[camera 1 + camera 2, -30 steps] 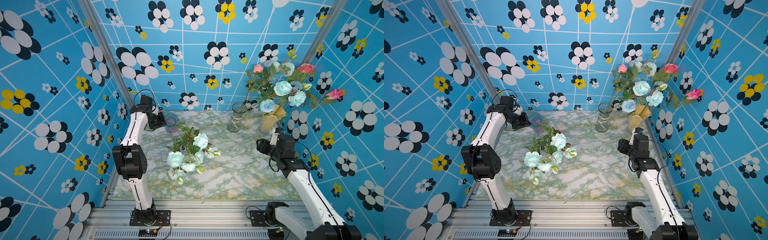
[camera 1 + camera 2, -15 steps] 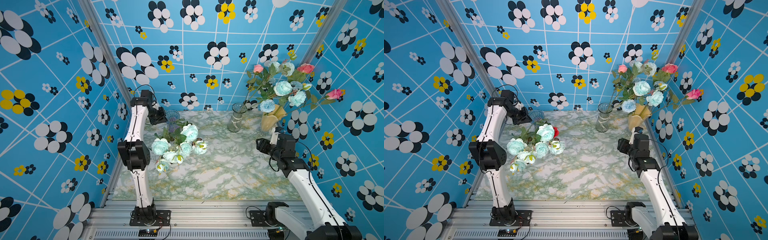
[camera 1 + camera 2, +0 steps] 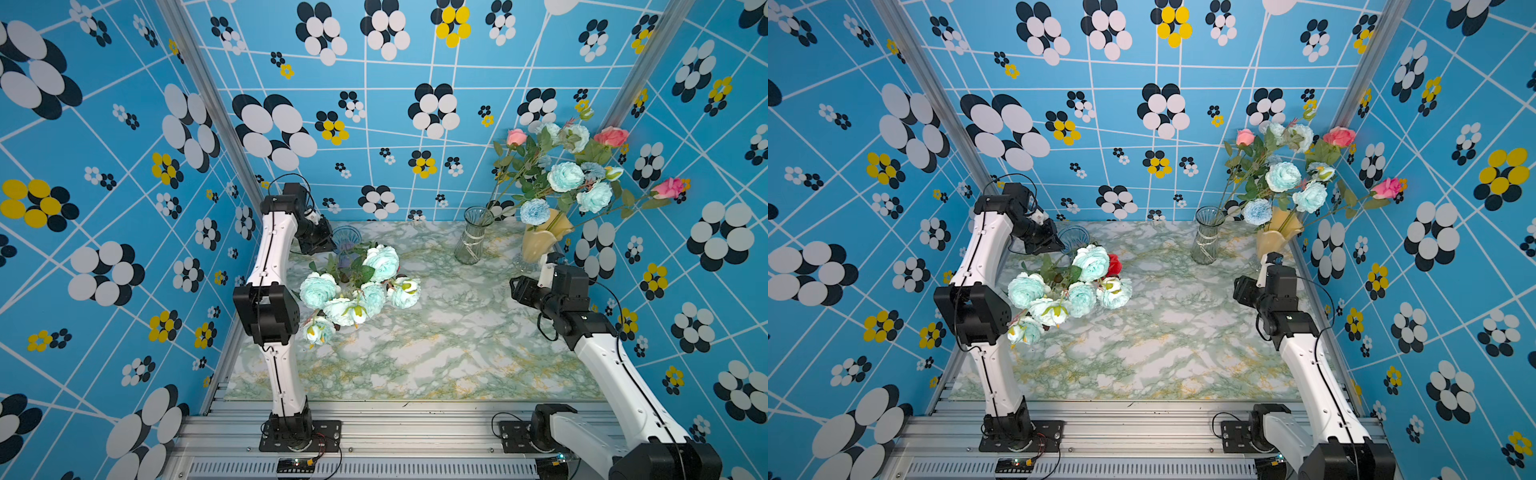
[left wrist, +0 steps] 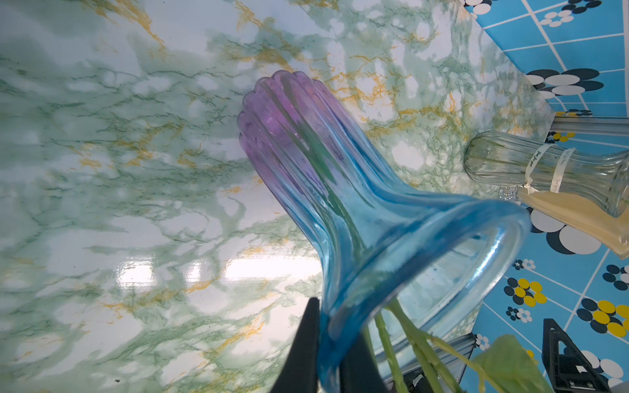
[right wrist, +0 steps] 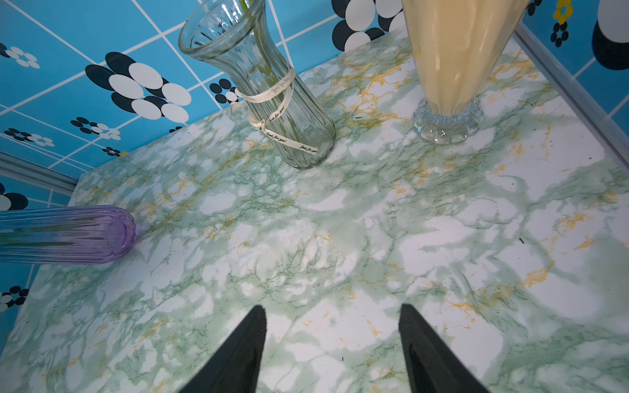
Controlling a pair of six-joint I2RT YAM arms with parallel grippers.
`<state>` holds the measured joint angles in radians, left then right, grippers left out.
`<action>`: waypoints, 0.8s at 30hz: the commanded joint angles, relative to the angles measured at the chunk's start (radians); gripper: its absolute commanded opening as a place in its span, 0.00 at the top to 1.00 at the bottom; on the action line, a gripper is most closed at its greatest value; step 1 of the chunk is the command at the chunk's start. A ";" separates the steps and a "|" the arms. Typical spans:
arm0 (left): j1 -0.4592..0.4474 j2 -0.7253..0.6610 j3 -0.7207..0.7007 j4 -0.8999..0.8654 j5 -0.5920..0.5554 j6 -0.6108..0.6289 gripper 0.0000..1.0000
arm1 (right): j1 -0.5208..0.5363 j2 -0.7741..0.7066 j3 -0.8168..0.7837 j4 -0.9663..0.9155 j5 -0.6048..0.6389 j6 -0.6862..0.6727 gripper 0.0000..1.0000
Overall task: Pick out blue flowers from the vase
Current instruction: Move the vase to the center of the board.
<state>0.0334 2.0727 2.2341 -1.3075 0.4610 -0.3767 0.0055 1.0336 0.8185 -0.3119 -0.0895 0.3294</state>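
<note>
My left hand [image 4: 332,326] clenched the flared rim of a ribbed glass vase [image 4: 323,163], blue fading to purple. The ruffled blue flowers [image 3: 372,297] leaned from its mouth beside that hand; my right hand [image 5: 332,306] hung released over the marbled worktop [image 5: 340,221].

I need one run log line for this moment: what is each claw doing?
left claw: shut on blue vase rim, vase tilted | right claw: open, empty | blue flowers: stems in blue vase

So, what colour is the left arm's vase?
The glass vase fades from blue rim to purple base; left wrist view.
</note>
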 commanded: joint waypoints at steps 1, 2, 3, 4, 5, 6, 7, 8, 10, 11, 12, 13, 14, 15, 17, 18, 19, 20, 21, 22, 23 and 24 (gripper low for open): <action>-0.040 -0.138 0.001 0.000 0.093 0.002 1.00 | -0.003 0.021 0.040 -0.034 -0.029 -0.011 0.34; -0.050 -0.151 -0.012 -0.006 0.093 0.003 1.00 | -0.003 0.028 0.044 -0.038 -0.035 -0.012 0.34; -0.061 -0.161 -0.025 -0.010 0.091 0.004 1.00 | -0.002 0.032 0.046 -0.038 -0.040 -0.014 0.34; -0.074 -0.173 -0.034 -0.018 0.089 0.002 1.00 | -0.003 0.039 0.051 -0.041 -0.045 -0.014 0.34; -0.085 -0.184 -0.042 -0.026 0.088 0.001 1.00 | -0.002 0.043 0.053 -0.041 -0.051 -0.014 0.34; -0.093 -0.190 -0.046 -0.033 0.088 0.000 1.00 | -0.003 0.047 0.055 -0.043 -0.055 -0.015 0.34; -0.104 -0.198 -0.050 -0.038 0.090 -0.004 1.00 | -0.002 0.051 0.057 -0.045 -0.060 -0.015 0.34; -0.115 -0.203 -0.051 -0.046 0.096 -0.007 1.00 | -0.003 0.055 0.059 -0.045 -0.064 -0.014 0.34; -0.131 -0.214 -0.065 -0.050 0.114 -0.014 1.00 | -0.002 0.062 0.063 -0.046 -0.070 -0.015 0.34; -0.138 -0.218 -0.076 -0.052 0.125 -0.018 1.00 | -0.003 0.066 0.065 -0.048 -0.073 -0.015 0.33; -0.143 -0.218 -0.086 -0.050 0.132 -0.021 1.00 | -0.003 0.069 0.066 -0.047 -0.075 -0.015 0.34; -0.151 -0.218 -0.094 -0.054 0.140 -0.027 1.00 | -0.003 0.075 0.067 -0.048 -0.079 -0.014 0.34; -0.164 -0.218 -0.104 -0.054 0.146 -0.029 1.00 | -0.003 0.078 0.069 -0.050 -0.082 -0.015 0.34; -0.172 -0.243 -0.108 -0.058 0.148 -0.029 1.00 | -0.002 0.083 0.072 -0.050 -0.084 -0.016 0.34; -0.192 -0.253 -0.119 -0.074 0.141 -0.031 1.00 | -0.003 0.094 0.076 -0.055 -0.092 -0.019 0.33; -0.200 -0.258 -0.127 -0.081 0.133 -0.030 1.00 | -0.003 0.097 0.080 -0.057 -0.093 -0.020 0.33; -0.209 -0.264 -0.141 -0.088 0.127 -0.028 1.00 | -0.003 0.101 0.083 -0.061 -0.096 -0.021 0.33; -0.217 -0.269 -0.157 -0.093 0.124 -0.026 1.00 | -0.003 0.104 0.085 -0.063 -0.097 -0.024 0.33; -0.223 -0.274 -0.171 -0.097 0.121 -0.023 1.00 | -0.003 0.107 0.086 -0.065 -0.099 -0.024 0.33; -0.231 -0.278 -0.183 -0.100 0.120 -0.021 1.00 | -0.003 0.111 0.088 -0.064 -0.100 -0.026 0.33; -0.238 -0.281 -0.193 -0.101 0.120 -0.019 1.00 | -0.003 0.113 0.090 -0.067 -0.103 -0.025 0.33; -0.243 -0.281 -0.198 -0.101 0.124 -0.019 1.00 | -0.003 0.116 0.091 -0.066 -0.105 -0.025 0.33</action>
<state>-0.1955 1.8736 2.0323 -1.4105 0.5007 -0.3958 0.0055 1.1423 0.8768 -0.3519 -0.1719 0.3252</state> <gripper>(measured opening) 0.123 0.669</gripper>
